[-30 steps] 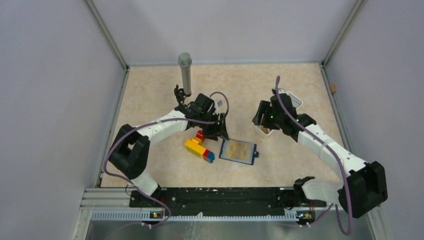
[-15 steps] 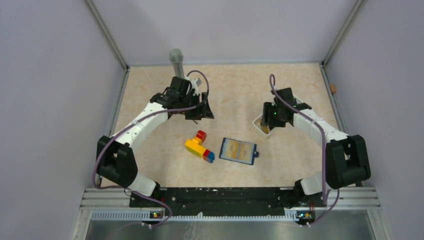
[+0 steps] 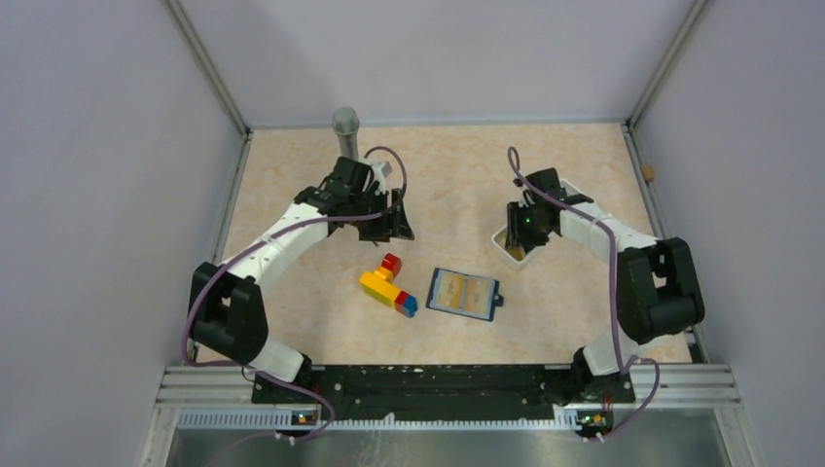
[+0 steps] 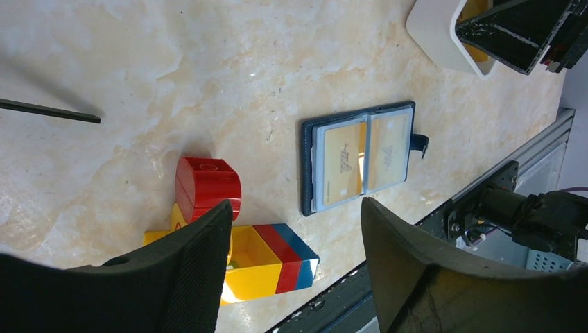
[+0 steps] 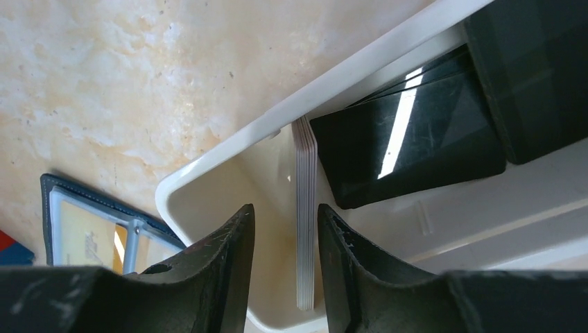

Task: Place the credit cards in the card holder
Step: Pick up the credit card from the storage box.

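**Desk:** Where did things stand?

**Photographer:** The right gripper (image 5: 286,211) hung inside the white tray (image 5: 291,121). Its jaws were partly open and gripped nothing. They straddled a stack of cards (image 5: 304,229) standing on edge, one end at the tray's wall. The card holder (image 3: 464,293) lay open and flat on the worktop (image 3: 457,165), apart from the tray, with a yellow card showing in each window.

**Desk:** And the left gripper (image 4: 295,215)?

**Photographer:** Wide open and empty, hovering above the toy bricks (image 4: 236,250) and the holder.

**Desk:** What could have gone wrong?

**Photographer:** The stack was the worry. A pinch across it would likely have lifted several cards at once, or let the outer ones slip and scatter. The stack sat nearer one finger, so a lopsided squeeze might have tipped it flat. The tray's rim looked close enough to snag the other finger. With nothing pinning the soft holder, it could have slid once a card pushed at a slot.
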